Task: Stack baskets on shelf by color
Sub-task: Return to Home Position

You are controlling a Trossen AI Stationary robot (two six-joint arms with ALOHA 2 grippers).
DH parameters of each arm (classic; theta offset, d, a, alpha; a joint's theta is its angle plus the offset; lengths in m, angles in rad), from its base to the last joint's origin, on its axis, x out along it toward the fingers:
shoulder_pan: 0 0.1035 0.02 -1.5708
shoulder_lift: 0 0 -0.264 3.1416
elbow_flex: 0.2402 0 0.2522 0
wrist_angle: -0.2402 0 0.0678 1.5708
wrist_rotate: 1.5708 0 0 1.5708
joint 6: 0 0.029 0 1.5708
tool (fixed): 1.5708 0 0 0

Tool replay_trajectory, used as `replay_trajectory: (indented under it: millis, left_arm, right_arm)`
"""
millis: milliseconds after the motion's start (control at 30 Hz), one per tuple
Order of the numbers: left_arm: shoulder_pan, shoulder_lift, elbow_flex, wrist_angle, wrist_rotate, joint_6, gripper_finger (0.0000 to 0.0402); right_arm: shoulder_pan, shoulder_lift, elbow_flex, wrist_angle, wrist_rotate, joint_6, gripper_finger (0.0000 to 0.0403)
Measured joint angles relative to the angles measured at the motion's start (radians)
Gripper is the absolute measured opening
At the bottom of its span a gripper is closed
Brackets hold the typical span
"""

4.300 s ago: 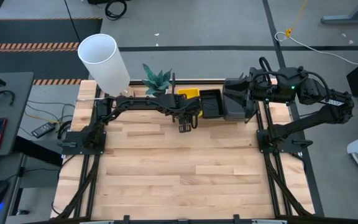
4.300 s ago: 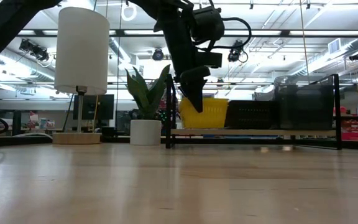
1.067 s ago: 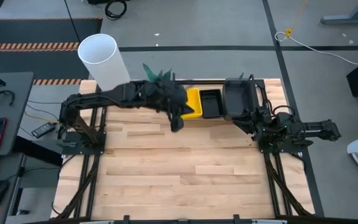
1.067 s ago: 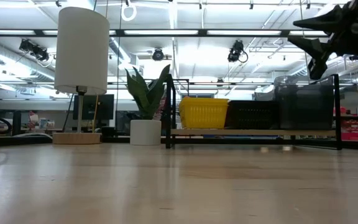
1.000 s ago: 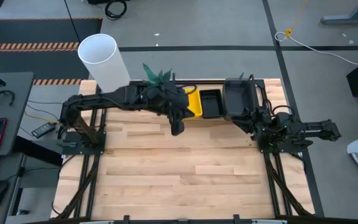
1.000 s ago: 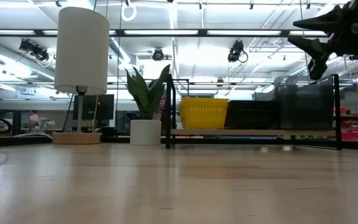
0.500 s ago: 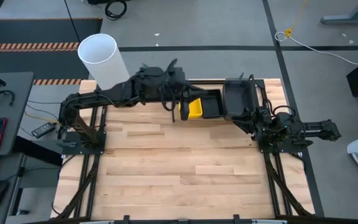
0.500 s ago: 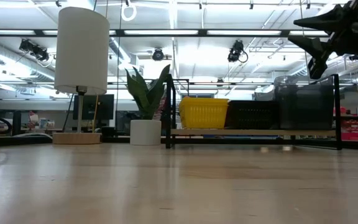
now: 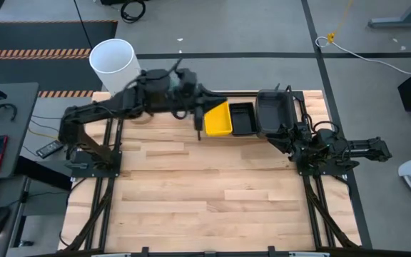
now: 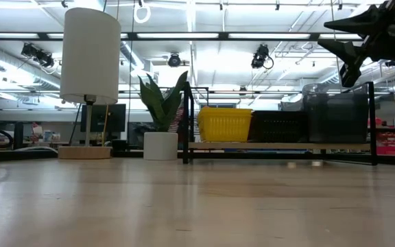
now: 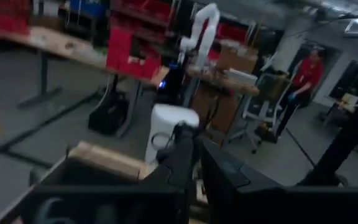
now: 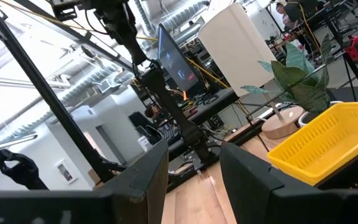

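Along the wooden counter's [image 9: 205,193] far edge, a low black-rod shelf [image 10: 280,146] held a bright yellow plastic basket [image 10: 223,125], a black perforated basket [image 10: 277,126] and a smoky-grey translucent basket [image 10: 334,113]. We saw the left tool [image 9: 200,127] pressed together by the yellow basket, the right tool [image 12: 194,152] partly spread by the grey basket.

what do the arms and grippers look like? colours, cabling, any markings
Left arm and right arm are matte black jointed links, with thin black cables looping off near the wrists. Left gripper and right gripper are dark too, each with two flat tapered fingers. No markings can be read.
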Motion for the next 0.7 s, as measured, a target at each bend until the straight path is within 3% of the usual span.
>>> replay_trajectory:
  millis: [267,467,700]
  left_arm:
    - [-0.083,-0.194,0.0,-0.387,0.045,0.085,0.0028]
    - [-0.194,-0.335,0.001,-0.508,0.046,0.29,0.0035]
    - [-0.214,-0.42,0.001,-0.859,0.032,0.387,0.0039]
  right_arm:
    - [0.0,0.0,0.0,0.0,0.0,0.0,0.015]
    - [0.0,0.0,0.0,0.0,0.0,0.0,0.015]
    - [0.0,0.0,0.0,0.0,-0.001,0.0,0.015]
